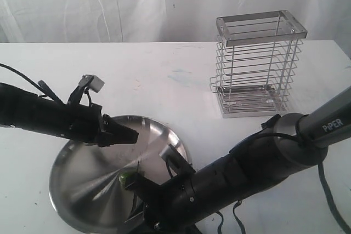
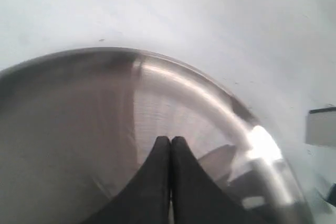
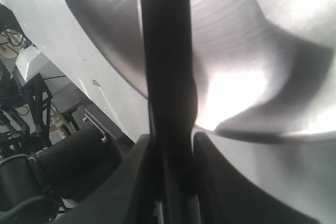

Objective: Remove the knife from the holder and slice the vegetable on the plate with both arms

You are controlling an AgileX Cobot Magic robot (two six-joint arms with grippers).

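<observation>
One small green vegetable (image 1: 126,177) lies on the plate (image 1: 77,190), in its near right part, and the cut turns on how that piece sits relative to the two grippers. The right gripper (image 3: 172,148) is much the nearer. In the exterior view the green piece shows just at that gripper's front end, but the arm hides whether anything touches it. Its fingers are clamped on the knife (image 3: 167,66), whose black shaft runs straight out from between them over the steel. I cannot make out the blade, so which way the edge faces is unclear.

The left gripper (image 1: 130,135) hangs over the far part of the plate, its fingers (image 2: 157,177) pressed together on nothing, with the tips aimed right. From those tips the vegetable lies toward the near side, apart from them. To steady the piece, I judge the left arm would have to come nearward and down while the knife's long axis is set across it.

The holder (image 1: 258,69) stands well apart on the far right of the table (image 1: 164,80), with no knife visible in it.
</observation>
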